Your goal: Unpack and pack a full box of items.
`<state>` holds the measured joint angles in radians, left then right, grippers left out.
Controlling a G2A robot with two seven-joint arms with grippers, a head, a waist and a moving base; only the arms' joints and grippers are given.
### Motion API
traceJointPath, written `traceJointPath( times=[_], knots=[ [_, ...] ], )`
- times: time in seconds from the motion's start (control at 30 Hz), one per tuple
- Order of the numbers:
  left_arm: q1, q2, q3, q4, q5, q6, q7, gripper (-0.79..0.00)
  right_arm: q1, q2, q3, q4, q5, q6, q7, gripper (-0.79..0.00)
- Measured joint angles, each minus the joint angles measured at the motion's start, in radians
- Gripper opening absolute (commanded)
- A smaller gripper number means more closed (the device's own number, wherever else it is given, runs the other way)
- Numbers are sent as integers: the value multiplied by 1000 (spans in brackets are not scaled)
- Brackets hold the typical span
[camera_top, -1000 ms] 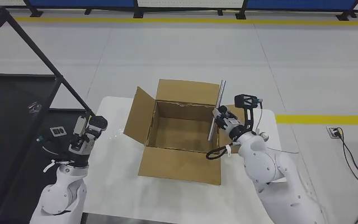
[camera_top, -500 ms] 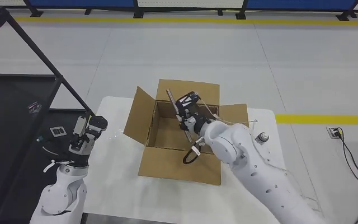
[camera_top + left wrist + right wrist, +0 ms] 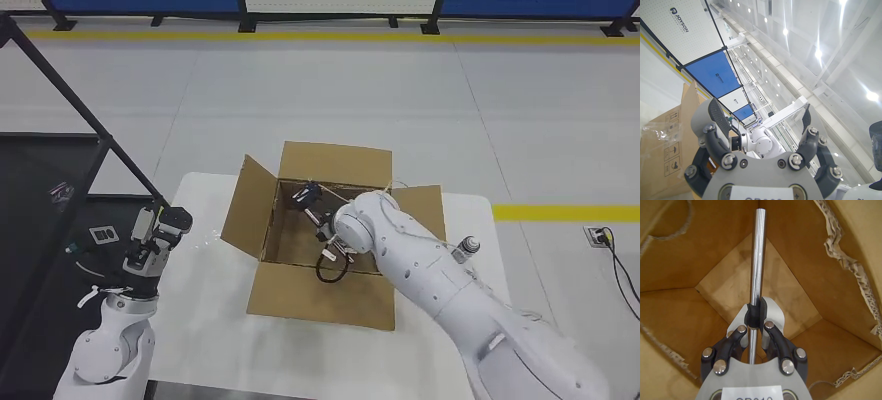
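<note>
right gripper point(image 3: 755, 312) clenched on metal rod point(image 3: 759, 253), both down inside cardboard box point(image 3: 810, 262), rod tip toward corner; left gripper point(image 3: 762, 115) spread, empty, off to box's side; risk: rod end jams against wall or snags torn edge if lowered at this tilt

Printed in black on the cardboard box's point(image 3: 657, 132) outer wall: a column of handling pictograms point(image 3: 670, 150), among them paired upward arrows and an umbrella, the others too faint to make out. Marked with a logo and a wordmark each: the white perforated wall panel point(image 3: 677, 24), the blue panel point(image 3: 713, 73) beside it, and smaller panels farther along. Stuck on the left gripper's point(image 3: 762, 109) wrist plate: a white label point(image 3: 761, 193), its dark characters cut off. Likewise on the right gripper's point(image 3: 755, 308) plate: a second white label point(image 3: 752, 393), showing only the tops of characters, unreadable.
</note>
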<state>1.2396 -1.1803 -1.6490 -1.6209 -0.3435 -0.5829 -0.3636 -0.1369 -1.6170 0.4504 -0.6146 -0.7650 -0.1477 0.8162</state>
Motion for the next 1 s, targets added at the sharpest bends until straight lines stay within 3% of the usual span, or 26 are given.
traceJointPath(
  times=[0.23, 0.43, 0.53, 0.63, 0.73, 0.8, 1.0],
  knots=[
    [0, 0, 0, 0, 0, 0, 0, 0, 13, -98, -52, 190, -16, 24, -4, -785],
    [0, 0, 0, 0, 0, 0, 0, 0, 30, -146, -54, 301, -10, 3, 5, -785],
    [0, 0, 0, 0, 0, 0, 0, 0, 35, -162, -51, 338, -4, -22, 13, -699],
    [0, 0, 0, 0, 0, 0, 0, 0, 36, -174, -46, 367, 5, -43, 19, -699],
    [0, 0, 0, 0, 0, 0, 0, 0, 36, -184, -42, 390, 6, -49, 13, -585],
    [0, 0, 0, 0, 0, 0, 0, 0, 35, -189, -41, 399, 4, -53, 11, -603],
    [0, 0, 0, 0, 0, 0, 0, 0, 38, -200, -34, 419, 0, -64, 6, -560]
  ],
)
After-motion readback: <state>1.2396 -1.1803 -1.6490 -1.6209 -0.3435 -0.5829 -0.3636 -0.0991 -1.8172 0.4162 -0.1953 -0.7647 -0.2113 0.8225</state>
